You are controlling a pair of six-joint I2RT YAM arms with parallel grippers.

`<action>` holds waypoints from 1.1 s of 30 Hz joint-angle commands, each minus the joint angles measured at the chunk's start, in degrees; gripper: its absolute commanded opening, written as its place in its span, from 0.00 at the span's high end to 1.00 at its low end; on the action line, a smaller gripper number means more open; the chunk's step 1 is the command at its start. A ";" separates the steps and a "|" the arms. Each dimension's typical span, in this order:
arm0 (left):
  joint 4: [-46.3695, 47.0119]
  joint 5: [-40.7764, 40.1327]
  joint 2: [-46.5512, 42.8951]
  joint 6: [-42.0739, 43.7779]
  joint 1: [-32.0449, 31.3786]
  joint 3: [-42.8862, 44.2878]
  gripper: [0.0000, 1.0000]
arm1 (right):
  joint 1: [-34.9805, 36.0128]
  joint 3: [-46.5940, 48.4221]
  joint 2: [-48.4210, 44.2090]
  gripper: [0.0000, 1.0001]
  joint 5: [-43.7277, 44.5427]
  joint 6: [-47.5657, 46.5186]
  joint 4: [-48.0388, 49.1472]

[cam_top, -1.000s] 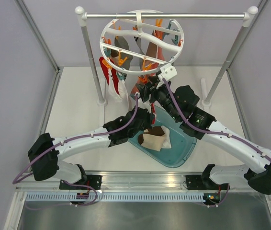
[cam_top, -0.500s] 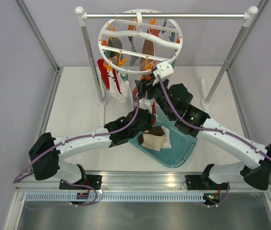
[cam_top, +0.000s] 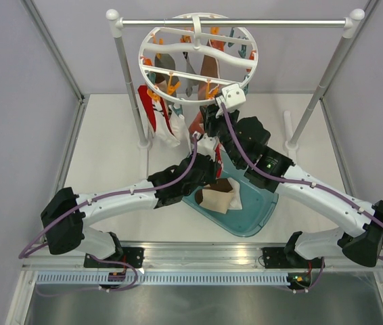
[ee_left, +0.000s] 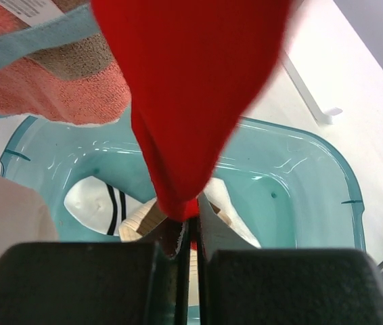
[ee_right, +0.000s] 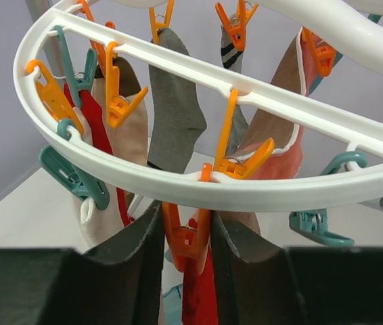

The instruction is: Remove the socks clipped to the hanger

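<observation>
**Top view.** My right gripper [cam_top: 208,116] has stayed over the last second at the near rim of the hanger [cam_top: 141,54]. The hanger hangs above the far edge of the counter and is still tilted. My left gripper [cam_top: 208,152] sits just below.

**Left wrist.** My fingers are pressed together on the toe of the red sock [ee_left: 191,88], over the teal basin [ee_left: 313,169].

**Right wrist.** My fingers lie against both sides of the orange clip [ee_right: 186,237] holding that sock. I cannot tell whether it is squeezed open. I judge release to be close, and other socks [ee_right: 178,115] remain clipped.
</observation>
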 commanded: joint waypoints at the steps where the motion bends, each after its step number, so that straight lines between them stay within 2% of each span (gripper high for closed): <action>1: 0.22 1.01 -0.21 -0.67 -0.49 1.90 0.98 | 0.27 2.65 -1.00 0.68 1.16 -0.27 1.89; 5: 0.22 1.27 -0.57 -0.67 -0.40 1.37 0.98 | 0.27 2.56 -1.79 0.84 0.72 0.26 1.81; 9: 0.39 2.67 -0.92 -0.49 -0.49 0.76 0.98 | 0.27 2.73 -2.14 0.86 0.54 0.35 1.54; 16: 2.59 11.55 0.40 2.76 -1.89 0.40 0.95 | 0.27 2.65 -2.58 0.87 0.80 0.35 1.36; 19: 2.68 12.43 1.01 2.94 -3.04 0.14 0.84 | 0.19 2.73 -2.32 0.87 1.07 0.17 1.28; 20: 2.77 12.70 1.02 2.68 -3.21 -0.29 0.72 | 0.27 2.82 -2.40 0.87 1.07 0.17 1.28; 23: 4.34 14.45 0.41 2.15 -3.30 -2.13 0.42 | 0.19 2.82 -2.40 0.87 0.80 0.17 1.28; 26: 6.80 17.00 -1.43 2.58 -3.30 -4.25 0.37 | 0.18 2.82 -2.32 0.87 0.98 0.00 1.19; 33: 11.11 23.07 -9.16 5.22 -3.48 -9.26 0.34 | 0.19 2.91 -2.58 0.87 0.81 -0.27 0.75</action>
